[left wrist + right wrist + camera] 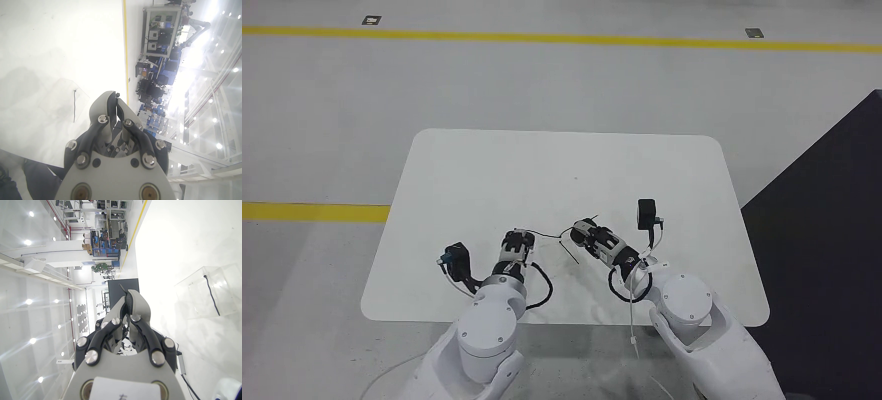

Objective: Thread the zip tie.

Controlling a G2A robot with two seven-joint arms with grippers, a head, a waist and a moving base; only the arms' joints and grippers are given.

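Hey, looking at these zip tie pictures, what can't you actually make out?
Top view: thin black strands between the end effectors, too small to trace.
Left wrist view: the left end effector has closed fingers hiding whatever they pinch.
Right wrist view: the right end effector covers all but the tip of a black strip.
Same view: glare washes out the clear box; how its zip tie rests is unclear.

Industrial lab: equipment racks (160, 32), yellow floor lines (542, 38).
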